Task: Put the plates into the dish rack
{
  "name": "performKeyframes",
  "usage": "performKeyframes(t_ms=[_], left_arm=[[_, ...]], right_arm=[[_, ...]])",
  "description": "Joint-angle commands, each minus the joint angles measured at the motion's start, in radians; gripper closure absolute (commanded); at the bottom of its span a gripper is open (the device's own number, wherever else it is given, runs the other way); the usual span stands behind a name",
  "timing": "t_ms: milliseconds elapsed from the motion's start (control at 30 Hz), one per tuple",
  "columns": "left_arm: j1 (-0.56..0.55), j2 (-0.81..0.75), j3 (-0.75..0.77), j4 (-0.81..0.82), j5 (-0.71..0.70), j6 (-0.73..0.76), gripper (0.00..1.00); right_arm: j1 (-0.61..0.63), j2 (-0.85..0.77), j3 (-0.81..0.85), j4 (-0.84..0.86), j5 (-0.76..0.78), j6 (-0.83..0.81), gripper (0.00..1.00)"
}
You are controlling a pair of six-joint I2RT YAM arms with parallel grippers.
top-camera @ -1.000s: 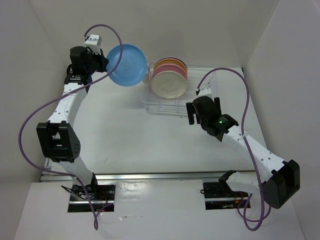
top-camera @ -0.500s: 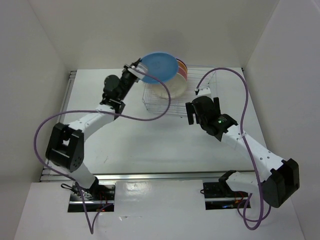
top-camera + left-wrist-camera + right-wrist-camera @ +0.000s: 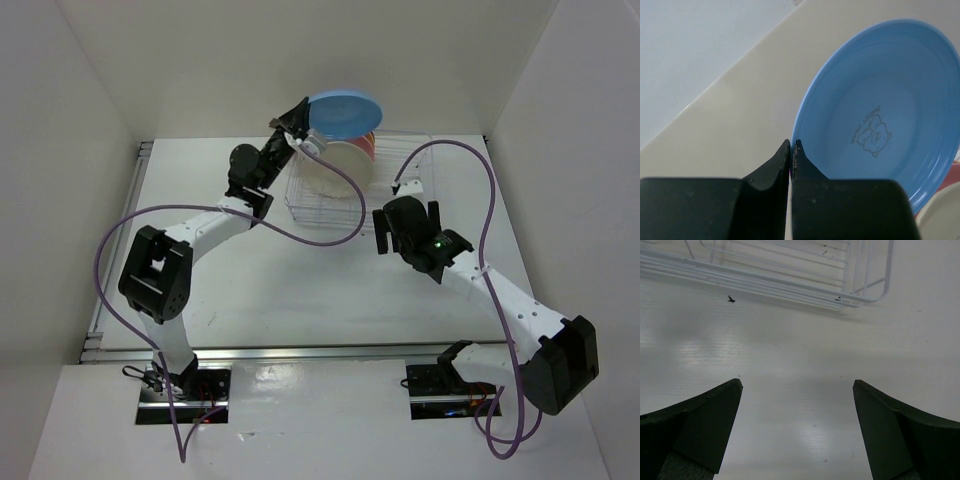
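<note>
The left arm (image 3: 205, 225) reaches from the near left of the table (image 3: 300, 300) toward the far middle. Its left pincer (image 3: 304, 120) is raised above the left end of the dish rack (image 3: 405, 168). In the left wrist view its two black fingers (image 3: 782, 162) are pressed together, with only a hairline slit between the tips. They pinch the near rim of the light blue plate (image 3: 347, 112).

That plate extends to the right of the fingertips and hangs in the air. In the top view it is tilted and seen at a slant, above the plates already loaded. In the wrist view its hollow side (image 3: 880, 115) faces the camera and shows a small bear emblem (image 3: 871, 136) with lettering.

Below it, in the left half of the rack, the other plates stand on edge. A cream plate (image 3: 350, 152) stands nearest, and a pink rim (image 3: 371, 146) shows behind it on the right. How many stand further back cannot be told. A purple cable (image 3: 345, 205) sags across the front of the rack.

The rack's right half shows only wire.

The right pincer (image 3: 797, 385) hovers over bare table just near of the rack's near right corner (image 3: 860, 295). Its fingers (image 3: 710, 415) are spread wide with nothing between them, well apart from the blue plate.
</note>
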State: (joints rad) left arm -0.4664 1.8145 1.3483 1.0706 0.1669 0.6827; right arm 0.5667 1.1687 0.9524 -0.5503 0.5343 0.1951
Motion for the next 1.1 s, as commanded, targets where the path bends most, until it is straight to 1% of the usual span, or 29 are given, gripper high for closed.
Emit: performKeyframes(t_ms=[0,100,133,200,267,333,467,533,733,1067], left_arm=[[0.002,0.006,-0.014,0.080,0.077,0.022,1.00],[-0.023,-0.017,-0.070,0.080,0.077,0.031,1.00],[-0.023,-0.041,-0.112,0.080,0.077,0.031,1.00],[-0.046,-0.069,-0.165,0.080,0.077,0.069,1.00],[-0.055,-0.102,-0.192,0.071,0.077,0.080,1.00],[-0.055,-0.103,-0.212,0.060,0.077,0.090,1.00],[-0.035,-0.075,-0.212,0.048,0.086,0.103,1.00],[-0.015,-0.035,-0.212,0.058,0.086,0.103,1.00],[0.018,0.060,-0.135,0.048,0.106,0.121,1.00],[0.018,0.236,-0.040,0.060,0.135,0.110,1.00]], right_arm=[[-0.005,-0.023,-0.006,-0.034,0.022,0.043,0.00],[-0.005,-0.023,-0.006,-0.054,0.041,0.053,0.00],[-0.005,-0.023,-0.006,-0.054,0.041,0.053,0.00],[-0.005,-0.023,-0.006,-0.065,0.041,0.063,0.00],[-0.005,-0.023,-0.006,-0.074,0.041,0.072,0.00],[-0.005,-0.023,-0.006,-0.074,0.041,0.072,0.00],[-0.005,0.014,0.003,-0.063,0.029,0.072,0.00],[-0.005,0.037,0.014,-0.063,0.029,0.072,0.00],[-0.005,0.046,0.032,-0.073,0.029,0.081,0.00],[-0.005,0.055,0.048,-0.177,0.058,0.141,0.00]])
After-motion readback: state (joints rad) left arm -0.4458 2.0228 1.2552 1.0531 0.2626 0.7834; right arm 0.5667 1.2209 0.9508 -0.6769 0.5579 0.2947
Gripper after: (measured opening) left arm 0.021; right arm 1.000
